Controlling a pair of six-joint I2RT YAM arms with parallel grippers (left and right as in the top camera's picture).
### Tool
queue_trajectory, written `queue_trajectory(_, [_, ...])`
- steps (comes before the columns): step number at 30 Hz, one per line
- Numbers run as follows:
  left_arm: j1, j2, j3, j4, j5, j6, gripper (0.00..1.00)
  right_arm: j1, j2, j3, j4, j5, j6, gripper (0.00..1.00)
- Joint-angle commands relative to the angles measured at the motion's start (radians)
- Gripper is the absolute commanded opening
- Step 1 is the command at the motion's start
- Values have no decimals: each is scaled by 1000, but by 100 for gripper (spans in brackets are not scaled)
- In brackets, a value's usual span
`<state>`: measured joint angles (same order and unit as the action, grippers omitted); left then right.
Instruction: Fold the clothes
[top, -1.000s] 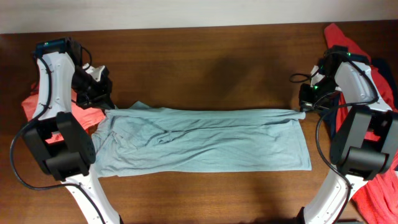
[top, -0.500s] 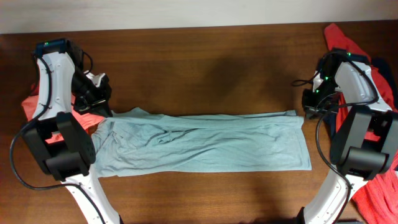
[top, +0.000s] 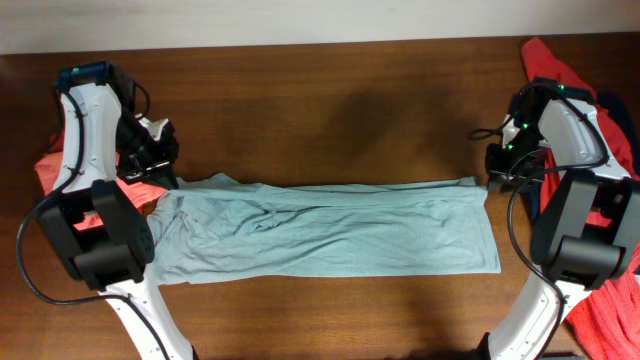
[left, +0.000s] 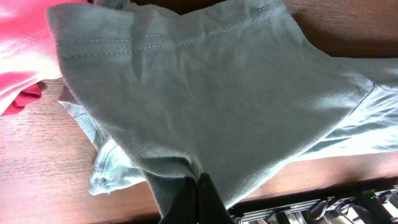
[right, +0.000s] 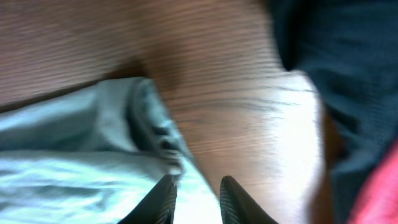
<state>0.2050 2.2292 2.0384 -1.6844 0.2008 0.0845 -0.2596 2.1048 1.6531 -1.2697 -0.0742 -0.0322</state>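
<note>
The pale grey-blue T-shirt (top: 330, 230) lies stretched across the middle of the table (top: 330, 110) as one long band. It runs from arm to arm, with the lower edge straight and the upper edge a little ragged.

At the left end, the left gripper (left: 196, 186) is clenched on a fold of that shirt. In the wrist view the knit drapes straight off the dark fingertips and fans out over the wood. That pinch looks like an anchor, keeping the sleeve end from sliding while the far end is dealt with.

Over at the right end, the right gripper (right: 196, 193) stands with its fingers parted and nothing between them. It hovers just over the rumpled corner of the shirt, which lies slack on the wood. From overhead the corner sits just beside the gripper, not lifted. I read that as the cloth laid down so the band rests flat, ready for a crosswise fold.

Moving outward, a coral-red tee (top: 55, 170) is bunched behind the left arm, touching the shirt's upper left corner in the wrist view. On the far right, a navy piece (right: 329, 74) and a coral-red heap (top: 610, 300) wait beside the right arm, apart from the shirt and probably queued for their turn.

As for containers, there is no basket, bin or tray in sight; everything sits directly on the tabletop.
</note>
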Motion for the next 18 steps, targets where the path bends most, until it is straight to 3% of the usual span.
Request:
queue_trajectory(1, [-3, -26, 6, -3, -11, -13, 0, -3, -36, 19, 3, -92, -42, 29])
queue_trajectory(7, [-17, -26, 6, 1, -12, -13, 0, -3, -36, 19, 2, -92, -42, 33])
queue_trajectory(18, [-20, -26, 6, 3, -11, -13, 0, -3, -34, 11, 2, -117, -43, 32])
